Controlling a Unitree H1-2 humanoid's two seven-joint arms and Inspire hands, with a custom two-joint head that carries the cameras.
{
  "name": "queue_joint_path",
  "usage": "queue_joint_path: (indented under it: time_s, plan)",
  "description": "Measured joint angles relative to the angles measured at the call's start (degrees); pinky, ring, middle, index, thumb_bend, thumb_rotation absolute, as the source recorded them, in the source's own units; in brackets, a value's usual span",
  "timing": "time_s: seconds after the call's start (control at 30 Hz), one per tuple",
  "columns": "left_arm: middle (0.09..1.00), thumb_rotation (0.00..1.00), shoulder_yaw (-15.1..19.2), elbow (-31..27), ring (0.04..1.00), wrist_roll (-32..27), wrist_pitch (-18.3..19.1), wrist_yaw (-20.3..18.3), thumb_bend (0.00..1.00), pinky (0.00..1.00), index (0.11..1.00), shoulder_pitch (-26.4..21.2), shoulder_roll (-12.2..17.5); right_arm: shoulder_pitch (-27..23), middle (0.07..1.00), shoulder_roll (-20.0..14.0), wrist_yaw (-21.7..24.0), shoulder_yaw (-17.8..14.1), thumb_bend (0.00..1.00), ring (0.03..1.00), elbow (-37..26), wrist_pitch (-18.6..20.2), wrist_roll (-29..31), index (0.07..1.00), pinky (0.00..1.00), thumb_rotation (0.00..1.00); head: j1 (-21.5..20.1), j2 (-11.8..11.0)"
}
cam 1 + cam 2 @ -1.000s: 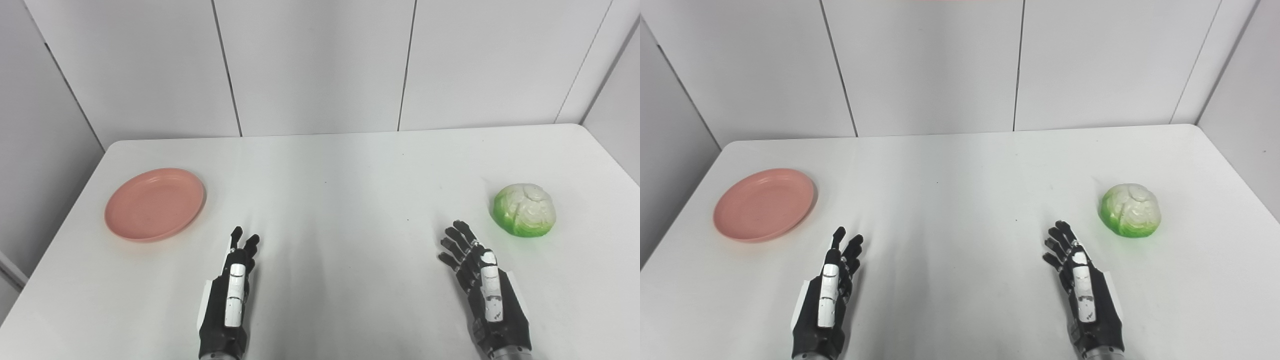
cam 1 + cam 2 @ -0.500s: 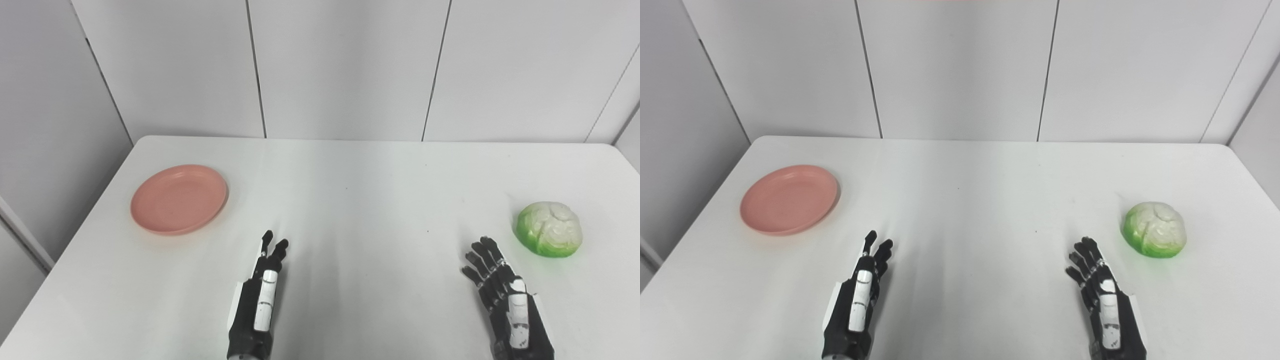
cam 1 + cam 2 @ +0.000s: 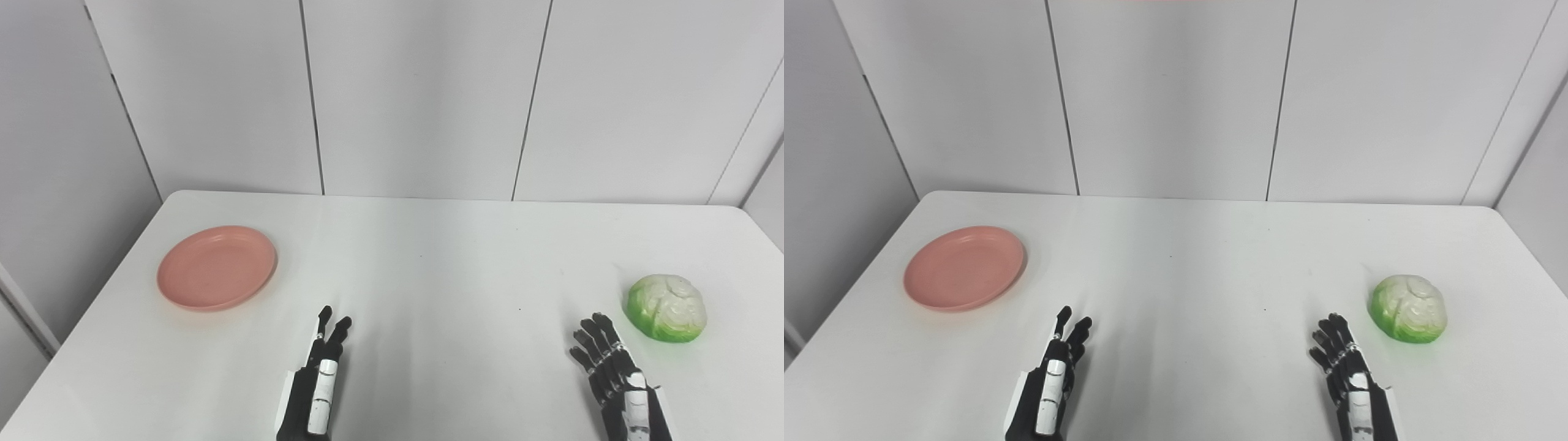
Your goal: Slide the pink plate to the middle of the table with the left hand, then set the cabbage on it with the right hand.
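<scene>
Both the left hand (image 3: 315, 392) and right hand (image 3: 618, 386) are empty, fingers apart. Left should reach toward ten o'clock, press the pink plate (image 3: 216, 267) flat, then drag it along the counter (image 3: 429, 275).

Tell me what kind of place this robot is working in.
Probably a lab or test booth, not a real kitchen: a bare white table boxed in by plain white wall panels, holding only a pink plate and a cabbage.
</scene>
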Motion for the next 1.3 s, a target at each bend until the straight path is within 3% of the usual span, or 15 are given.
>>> queue_joint_path:
  time_s: [0.23,0.3,0.5,0.63,0.87,1.03,1.2,1.3]
  plan:
    - [0.899,1.00,4.9,-0.3,0.930,-2.5,0.2,-0.1,0.83,0.97,0.909,-2.4,0.8,-0.7,0.901,0.1,-1.2,0.8,0.85,0.889,1.4,-1.8,-2.1,0.909,0.88,1.00,-1.1,-1.7]
    - [0.868,1.00,6.1,-1.1,0.881,-2.8,0.3,0.0,0.84,0.90,0.862,-4.3,1.8,-0.7,0.895,0.2,-1.5,0.8,0.85,0.883,1.6,-2.0,-2.3,0.900,0.88,1.00,-1.2,-1.7]
    - [0.824,1.00,8.4,-4.7,0.811,-2.4,-0.9,0.3,0.81,0.82,0.810,-14.0,7.3,-0.7,0.894,0.2,-1.8,1.0,0.85,0.883,1.6,-2.1,-2.3,0.895,0.86,1.00,-0.8,-1.2]
    - [0.806,0.96,9.3,-3.8,0.803,-2.9,-1.0,0.3,0.90,0.79,0.772,-19.9,9.1,-0.6,0.887,0.2,-2.2,1.2,0.84,0.877,1.5,-2.1,-2.4,0.893,0.85,1.00,-1.1,-0.8]
    - [0.823,0.96,13.2,2.0,0.804,-6.0,-0.3,0.1,0.92,0.74,0.782,-29.8,15.5,-0.4,0.871,0.1,-2.5,1.4,0.85,0.866,1.1,-2.1,-2.4,0.892,0.84,1.00,-1.1,-0.1]
    - [0.831,0.94,14.7,7.4,0.829,-5.0,-1.1,0.2,0.95,0.76,0.776,-32.8,19.7,-0.2,0.872,0.1,-2.6,1.4,0.84,0.868,0.8,-2.1,-2.2,0.900,0.85,1.00,-0.8,0.3]
    - [0.848,0.95,16.4,16.5,0.848,-4.7,-1.4,0.3,0.89,0.76,0.790,-37.6,24.7,0.0,0.870,0.1,-2.7,1.5,0.84,0.863,0.6,-2.1,-2.1,0.902,0.85,1.00,-0.7,0.5]
    - [0.838,0.97,17.1,21.8,0.834,-3.3,-3.6,1.3,0.86,0.72,0.785,-40.3,27.2,0.2,0.867,0.0,-2.7,1.5,0.84,0.862,0.4,-2.1,-2.1,0.898,0.84,1.00,-0.6,0.7]
